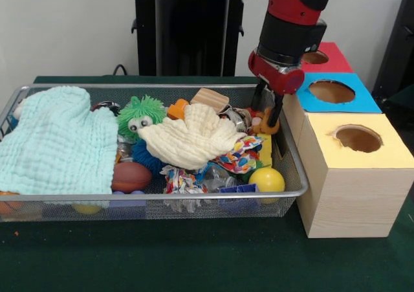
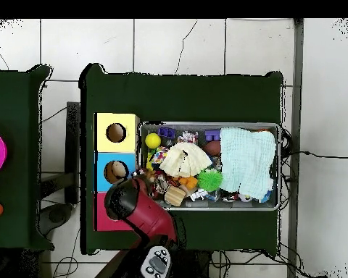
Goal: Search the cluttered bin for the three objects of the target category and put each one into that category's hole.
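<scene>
The wire mesh bin [image 1: 294, 191] is full of clutter; it also shows in the overhead view [image 2: 209, 124]. My gripper [image 1: 266, 111] hangs over the bin's right end, by the wall next to the boxes, with its fingers [image 1: 275, 109] apart. A small orange soft thing [image 1: 267, 125] lies right at the fingertips; I cannot make out stripes on it. No other plush animal is plainly visible. The red-surround hole [image 1: 315, 57] is on the farthest box, partly behind my arm. In the overhead view the arm [image 2: 137, 206] covers that hole and the gripper.
A mint cloth [image 1: 55, 143] and a cream cloth [image 1: 191, 136] cover much of the bin. A green spiky ball with eyes [image 1: 141, 114], wooden block [image 1: 209, 99], yellow ball [image 1: 266, 179] and colourful rope toy [image 1: 239, 156] lie among them. Blue-surround [image 1: 331, 91] and yellow-surround [image 1: 358, 138] holes are nearer.
</scene>
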`<state>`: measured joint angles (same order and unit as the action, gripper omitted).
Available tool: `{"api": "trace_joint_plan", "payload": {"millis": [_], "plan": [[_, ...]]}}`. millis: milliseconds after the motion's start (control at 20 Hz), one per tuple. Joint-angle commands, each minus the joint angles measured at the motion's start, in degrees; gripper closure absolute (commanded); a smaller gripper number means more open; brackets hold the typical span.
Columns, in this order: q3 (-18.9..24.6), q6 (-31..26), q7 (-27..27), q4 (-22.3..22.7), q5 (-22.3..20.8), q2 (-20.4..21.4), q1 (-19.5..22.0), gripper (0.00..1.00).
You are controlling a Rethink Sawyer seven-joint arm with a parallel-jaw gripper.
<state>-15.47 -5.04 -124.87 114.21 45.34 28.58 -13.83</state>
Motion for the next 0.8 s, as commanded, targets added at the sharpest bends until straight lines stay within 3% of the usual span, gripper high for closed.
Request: {"api": "trace_joint_plan", "payload": {"millis": [50, 600, 650, 800], "plan": [[9.6, 5.5, -14.3, 2.2, 0.0, -3.3, 3.8, 0.00], [12.2, 7.1, -13.9, 2.9, -0.7, -3.5, 5.8, 0.00], [12.6, 7.3, -14.1, 3.1, -0.7, -3.4, 6.1, 1.00], [12.4, 7.3, -14.1, 3.1, -0.3, -3.4, 5.6, 1.00]]}}
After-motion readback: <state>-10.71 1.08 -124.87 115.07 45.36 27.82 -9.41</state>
